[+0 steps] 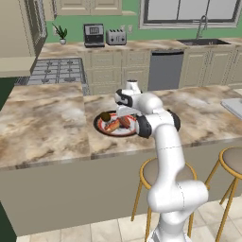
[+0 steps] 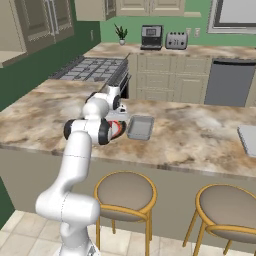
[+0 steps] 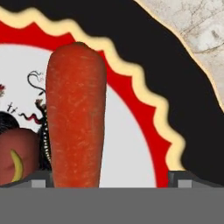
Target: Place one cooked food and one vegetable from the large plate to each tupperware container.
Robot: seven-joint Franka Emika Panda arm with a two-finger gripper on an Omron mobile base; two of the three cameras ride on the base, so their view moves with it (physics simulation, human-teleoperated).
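Carrot [image 3: 75, 118] runs up the middle of the hand view, lying on the white centre of the large plate [image 3: 144, 52], whose red ring, wavy cream line and black rim curve past it. The hand [image 3: 111, 180] hangs close over the plate with its two fingertips [image 3: 40, 180] spread as wide as they go, one on each side of the carrot's near end, gripping nothing. Beside the carrot on that plate lies a rounded reddish-brown food [image 3: 19, 159] with a yellow streak; I cannot tell what it is.

From the left base view the plate [image 1: 100, 125] sits on the marbled worktop [image 1: 42, 123], with several foods on it, reddish sausage-like pieces [image 1: 118, 124] and a dark round piece [image 1: 105, 116]; the arm's wrist covers the plate's right part, so an exact count is not possible. One tupperware container [image 1: 233, 107] shows at the worktop's far right edge, well apart from the plate.

The right base view shows two tupperware containers: one [image 2: 140, 127] just beside the plate [image 2: 118, 129], which the arm's elbow mostly hides, and another [image 2: 248, 140] far along the worktop. Two bar stools [image 2: 125, 192] stand below the worktop's front. Behind the plate are a stove [image 2: 92, 68], a coffee machine [image 2: 151, 37], a toaster [image 2: 176, 40] and a potted plant [image 2: 121, 35].
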